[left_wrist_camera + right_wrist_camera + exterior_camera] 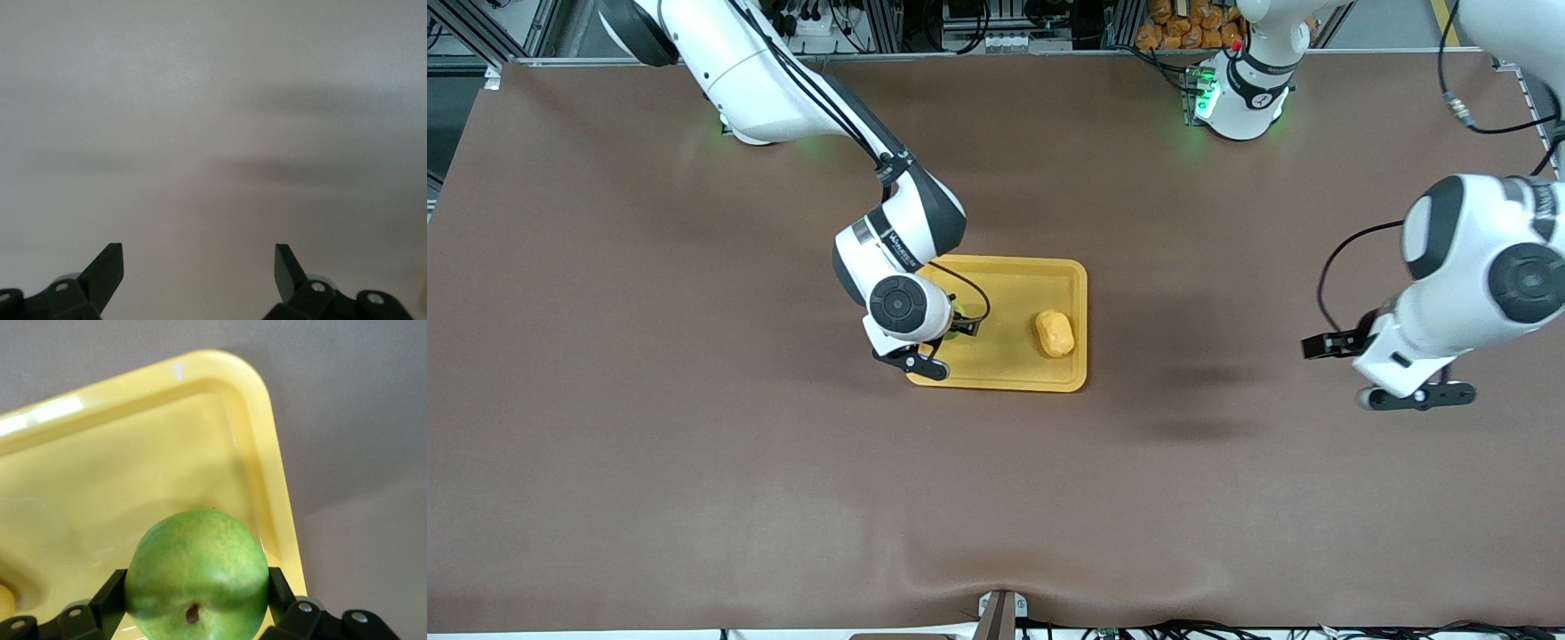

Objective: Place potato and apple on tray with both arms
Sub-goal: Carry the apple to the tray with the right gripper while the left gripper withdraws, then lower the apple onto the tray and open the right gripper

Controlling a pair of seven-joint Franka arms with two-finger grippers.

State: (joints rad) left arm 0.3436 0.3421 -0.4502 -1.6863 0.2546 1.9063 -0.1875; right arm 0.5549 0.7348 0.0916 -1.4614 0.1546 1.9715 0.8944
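Right wrist view: apple (197, 575), round, bright green with faint speckling and a brown stem dimple, clamped between the two black fingers (110, 597) of the right gripper (197, 600), one finger pressed to each side. Below it, the tray (260, 453), yellow-orange plastic, shallow, rounded corner, raised rim; the apple sits over the tray's floor near that corner.

Front view: right gripper (953, 327) over the tray's (1005, 267) end toward the right arm; the wrist hides nearly all of the apple, only a green sliver showing. Potato (1055, 332), oblong, yellow-tan, matte, lies in the tray toward the left arm's end. Table (694, 444), brown surface.

Left wrist view: left gripper (200, 267), fingers spread wide, holding nothing, bare table (213, 133) beneath. Front view places the left gripper (1414, 396) over the table toward the left arm's end, well apart from the tray.
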